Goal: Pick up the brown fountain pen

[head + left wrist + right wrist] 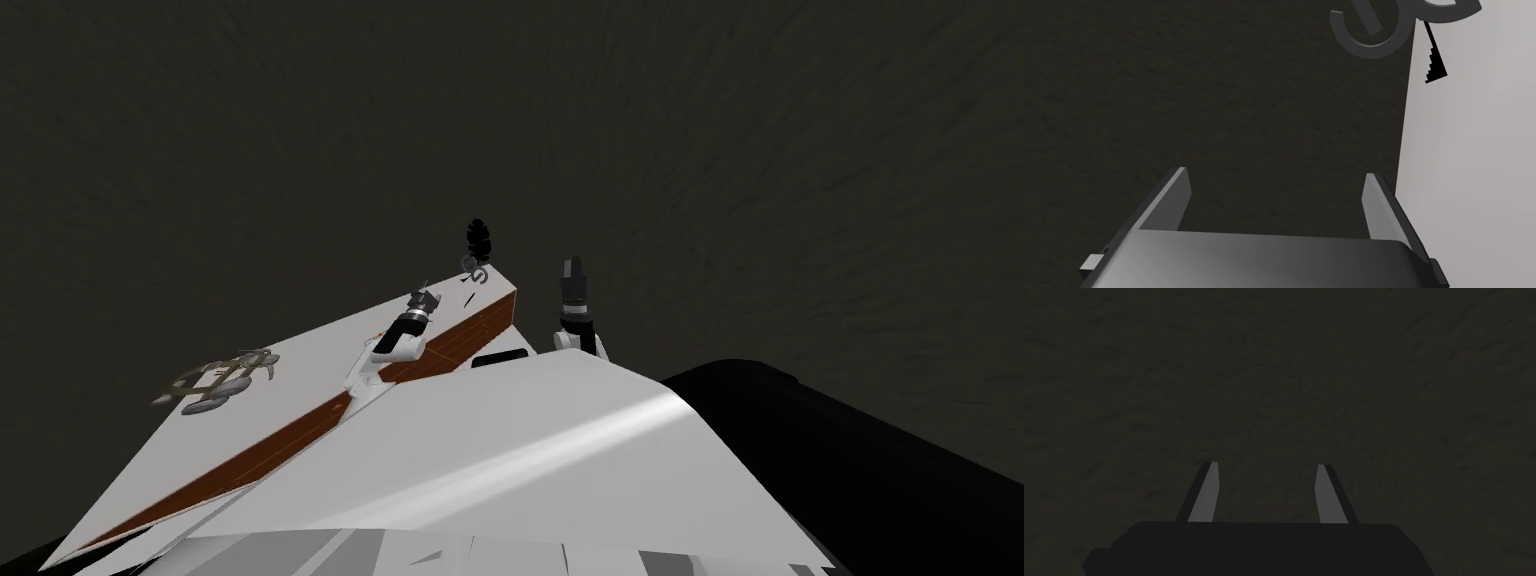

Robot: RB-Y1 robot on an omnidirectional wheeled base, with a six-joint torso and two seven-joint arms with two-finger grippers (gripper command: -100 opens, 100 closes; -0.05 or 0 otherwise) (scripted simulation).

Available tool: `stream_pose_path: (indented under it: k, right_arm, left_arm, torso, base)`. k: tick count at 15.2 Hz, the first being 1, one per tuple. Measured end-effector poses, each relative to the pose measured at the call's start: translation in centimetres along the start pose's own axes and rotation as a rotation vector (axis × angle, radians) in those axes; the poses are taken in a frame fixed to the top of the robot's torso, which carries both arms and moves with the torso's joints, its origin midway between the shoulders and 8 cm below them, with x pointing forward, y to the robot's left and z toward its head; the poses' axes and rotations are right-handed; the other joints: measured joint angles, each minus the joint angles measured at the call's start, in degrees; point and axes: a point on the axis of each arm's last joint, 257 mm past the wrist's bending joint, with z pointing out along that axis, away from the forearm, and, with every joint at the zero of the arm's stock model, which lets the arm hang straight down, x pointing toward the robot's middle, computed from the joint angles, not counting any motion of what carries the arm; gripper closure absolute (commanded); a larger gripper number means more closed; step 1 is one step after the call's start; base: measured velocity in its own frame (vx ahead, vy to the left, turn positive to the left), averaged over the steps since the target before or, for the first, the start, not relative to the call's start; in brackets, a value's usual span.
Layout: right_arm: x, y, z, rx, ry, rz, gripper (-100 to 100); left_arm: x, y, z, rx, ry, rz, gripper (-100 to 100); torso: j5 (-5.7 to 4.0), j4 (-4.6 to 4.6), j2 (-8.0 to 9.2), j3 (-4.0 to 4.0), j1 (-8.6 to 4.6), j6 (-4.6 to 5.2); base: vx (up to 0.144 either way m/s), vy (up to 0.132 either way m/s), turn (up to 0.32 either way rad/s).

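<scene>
The pen (1434,61) is seen as a thin black sliver, its colour not readable as brown, lying flat on the white top of the table (1474,165) close to the table's edge. In the head view it is found as a small dark dash (467,297) near the table's far corner (330,345). It is placed apart from a grey ring-shaped object (1369,47), which overhangs the edge.

The left gripper (1275,172) is held wide open, with nothing between its fingers. The pen is located ahead of the fingertips and off to the side, beyond the finger nearest the table edge and well clear of it. Between the fingers only the dark floor (1224,100) past the table is seen. In the head view this gripper (428,294) is shown above the tabletop, just short of the corner.

The right gripper (1266,464) is open and empty too, and is raised beside the table's corner (570,265). A black feathery object (480,238) is seen beyond the corner.
</scene>
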Motion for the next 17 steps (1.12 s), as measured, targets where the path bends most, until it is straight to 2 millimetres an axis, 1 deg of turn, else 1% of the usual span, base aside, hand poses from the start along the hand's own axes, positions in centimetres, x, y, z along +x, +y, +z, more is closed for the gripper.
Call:
stream_pose_path:
  k: [2, 3, 5, 7, 9, 11, 17]
  right_arm:
    - [0.0, 0.0, 0.0, 0.000, 0.000, 0.000, 0]
    - [0.0, 0.0, 0.0, 0.000, 0.000, 0.000, 0]
    - [0.0, 0.0, 0.0, 0.000, 0.000, 0.000, 0]
    - [0.0, 0.0, 0.0, 0.000, 0.000, 0.000, 0]
    - [0.0, 0.0, 0.0, 0.000, 0.000, 0.000, 0]
    - [0.0, 0.0, 0.0, 0.000, 0.000, 0.000, 0]
    - [0.0, 0.0, 0.0, 0.000, 0.000, 0.000, 0]
  left_arm:
    - [-0.6, 1.6, 0.5, -0.051, -0.015, -0.046, -100]
    - [-0.9, 2.1, 0.6, -0.068, -0.021, -0.062, -100]
    - [-2.0, 3.5, 1.1, -0.116, -0.040, -0.106, -100]
    - [-2.5, 4.6, 1.5, -0.155, -0.058, -0.145, -100]
    - [-3.2, 5.9, 1.6, -0.200, -0.080, -0.185, -100]
    - [-4.5, 7.3, 1.9, -0.247, -0.106, -0.230, -100]
    - [-6.5, 10.8, 2.2, -0.366, -0.190, -0.358, -100]
  torso:
    - [0.00, 0.00, -0.01, -0.01, -0.02, 0.02]
    - [0.00, 0.00, 0.00, 0.00, -0.01, 0.00]
    - [-0.01, 0.00, -0.02, -0.01, -0.02, 0.02]
    - [0.00, 0.00, 0.00, 0.00, -0.03, 0.03]
    - [-0.01, 0.00, 0.00, 0.00, -0.03, 0.00]
    - [-0.01, 0.00, -0.01, -0.01, -0.02, 0.02]
    - [-0.01, 0.00, -0.01, 0.00, -0.04, 0.03]
  base:
    - [0.020, 0.008, -0.118]
    - [0.021, 0.003, -0.152]
    - [0.019, 0.007, -0.115]
    - [0.019, 0.002, -0.161]
    - [0.019, 0.004, -0.115]
    - [0.018, 0.006, -0.114]
    - [0.017, 0.005, -0.142]
